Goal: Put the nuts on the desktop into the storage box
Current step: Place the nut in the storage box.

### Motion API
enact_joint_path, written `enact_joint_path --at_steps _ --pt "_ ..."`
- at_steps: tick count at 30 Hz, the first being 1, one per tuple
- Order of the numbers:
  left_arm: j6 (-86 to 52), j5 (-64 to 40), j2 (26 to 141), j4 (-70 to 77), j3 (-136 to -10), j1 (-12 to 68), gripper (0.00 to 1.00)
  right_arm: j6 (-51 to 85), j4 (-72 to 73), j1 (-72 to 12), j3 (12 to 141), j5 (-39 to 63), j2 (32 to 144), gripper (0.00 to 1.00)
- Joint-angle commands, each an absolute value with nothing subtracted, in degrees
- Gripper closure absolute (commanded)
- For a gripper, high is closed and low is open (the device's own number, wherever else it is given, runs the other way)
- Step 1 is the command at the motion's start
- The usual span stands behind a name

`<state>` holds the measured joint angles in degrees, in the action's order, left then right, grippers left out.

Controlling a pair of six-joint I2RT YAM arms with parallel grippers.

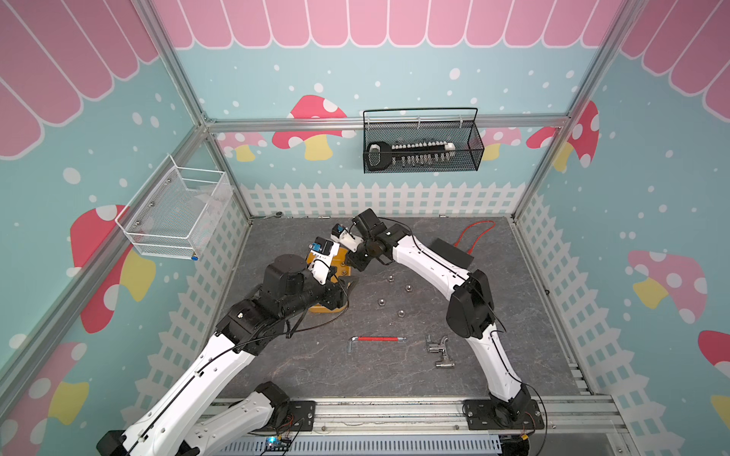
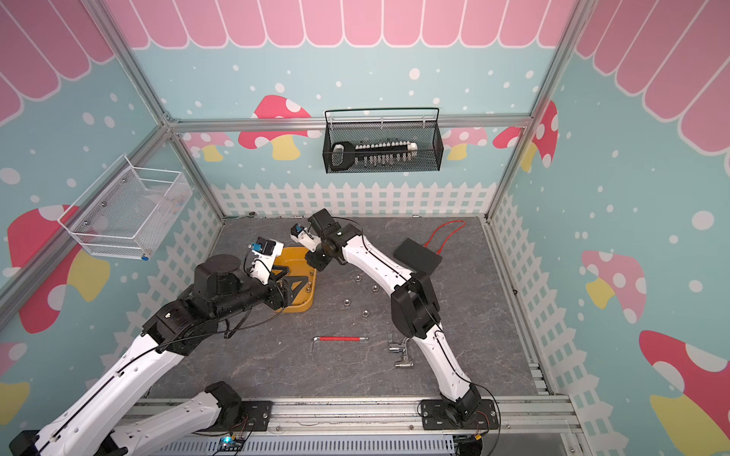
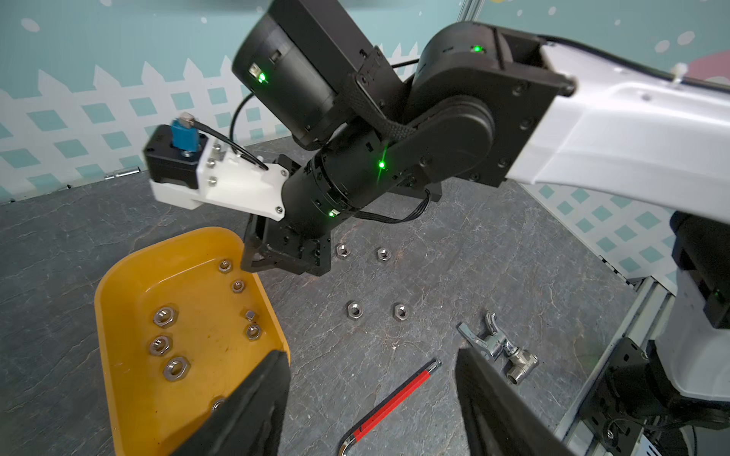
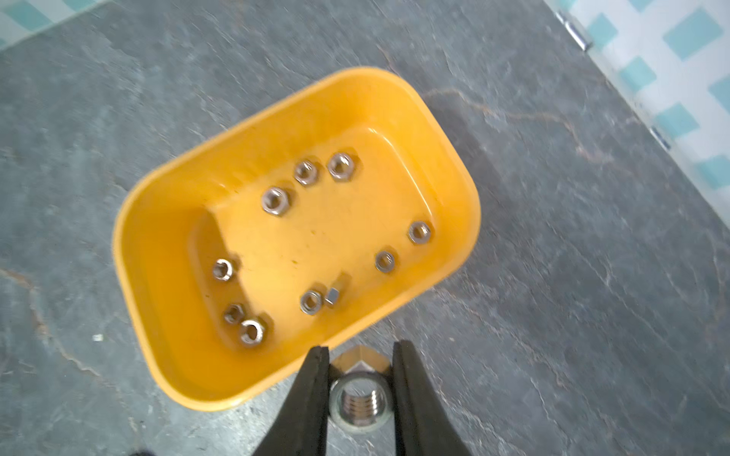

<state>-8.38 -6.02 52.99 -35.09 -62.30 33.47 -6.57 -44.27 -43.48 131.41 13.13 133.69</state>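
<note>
The yellow-orange storage box (image 4: 158, 244) lies on the dark marbled desktop (image 4: 553, 276) with several silver nuts (image 4: 275, 201) inside. My right gripper (image 4: 361, 347) hangs just outside the box's rim, shut on one hex nut (image 4: 358, 398) held on edge between the pads. In the left wrist view the right gripper (image 3: 253, 264) is at the far corner of the box (image 3: 118, 300). Several loose nuts (image 1: 389, 278) (image 2: 346, 303) (image 3: 354, 309) rest on the desktop to the right of the box. My left gripper (image 3: 371, 352) stands open and empty over the box's near end (image 2: 300, 256).
A red-sleeved hex key (image 1: 377, 338) and a silver pipe fitting (image 1: 436, 351) lie near the front. A black flat box (image 1: 452, 252) with a red cable sits at the back right. A black mesh basket (image 1: 422, 146) and a white one (image 1: 177, 213) hang on the walls.
</note>
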Motion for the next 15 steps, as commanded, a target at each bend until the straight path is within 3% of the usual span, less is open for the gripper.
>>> enact_joint_path --at_steps 1,5,8,15 --pt "-8.5 -5.6 53.1 -34.9 -61.9 33.7 0.3 -7.2 -49.1 -45.3 137.1 14.6 140.0 0.68" --pt "-8.3 -5.5 53.2 -34.9 -61.6 33.7 0.3 -6.5 -49.8 -46.5 140.9 14.7 143.8 0.47" --pt "-8.1 -5.6 52.9 -34.8 -61.7 33.7 0.3 -6.1 -49.5 -46.6 141.4 14.6 144.4 0.38" --pt "-7.3 -7.1 53.0 -34.5 -62.2 33.7 0.3 -5.9 -49.5 -46.3 140.7 8.1 141.9 0.36"
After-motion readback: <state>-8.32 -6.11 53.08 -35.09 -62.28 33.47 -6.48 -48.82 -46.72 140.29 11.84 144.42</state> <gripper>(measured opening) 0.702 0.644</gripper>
